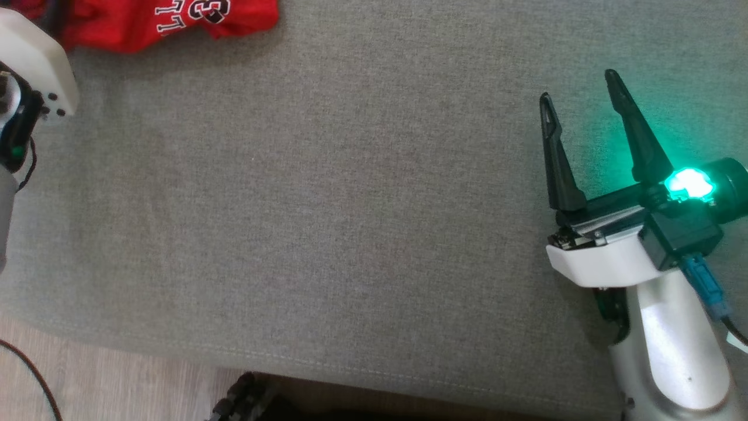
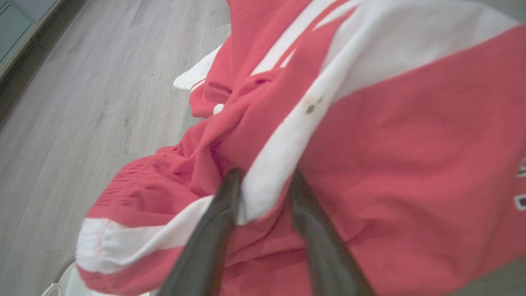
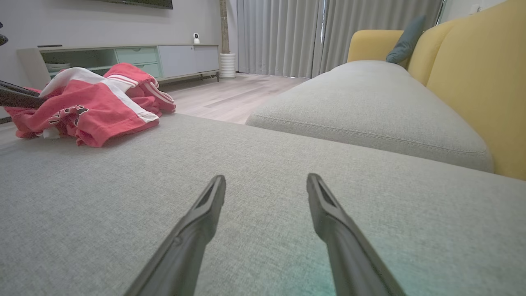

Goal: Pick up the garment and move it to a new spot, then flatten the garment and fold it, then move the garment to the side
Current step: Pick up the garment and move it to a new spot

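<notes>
Nearest, over grey woven sofa cushion (image 1: pixel 350 204): right gripper (image 1: pixel 578 85), wide open, empty. Farther, at cushion's far left corner: crumpled red-and-white sports garment (image 3: pixel 90 107), left gripper (image 2: pixel 265 172) astride one white fold (image 2: pixel 271 139), closing but not yet clamped. Judged barely begun: lifting, moving, flattening, folding all left.

White block lettering (image 1: pixel 170 23), dark-outlined, is recorded sideways on the red garment (image 1: pixel 117 29), cut off at the head view's top edge. A "3" and possibly "LL" are made out. Print elsewhere is too blurred to be read.
</notes>
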